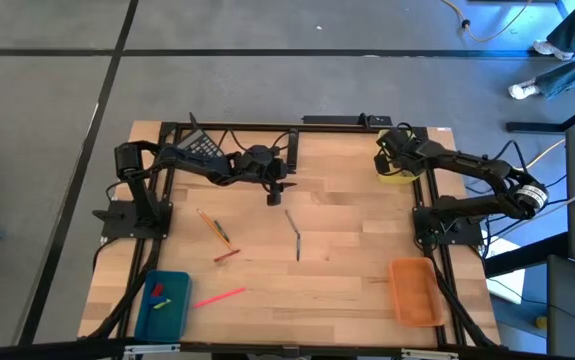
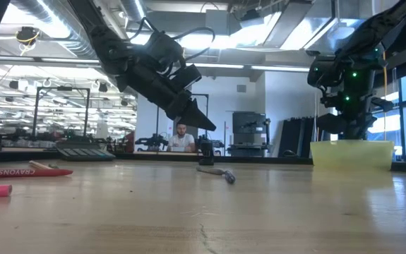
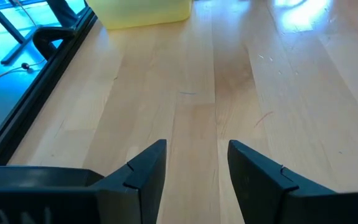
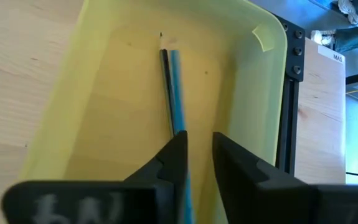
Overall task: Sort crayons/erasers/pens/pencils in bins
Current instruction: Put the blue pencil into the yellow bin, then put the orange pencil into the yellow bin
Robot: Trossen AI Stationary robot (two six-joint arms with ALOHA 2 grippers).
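Two claws hang apart: the right claw [image 4: 198, 149], slightly parted, over the yellow bin [image 4: 241, 81] at two o'clock, blue stick [image 4: 177, 93] between its fingers; the left claw [image 3: 196, 163] open above the surface [image 1: 347, 215].

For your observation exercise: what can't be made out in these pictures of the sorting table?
- Yellow bin, low view: its wall hides the contents.
- Blue stick, right wrist view: its near end is blurred beside the right gripper; held or released, unclear.
- Teal bin, high view: pieces inside too small to identify.
- Orange bin, high view: contents indistinct.
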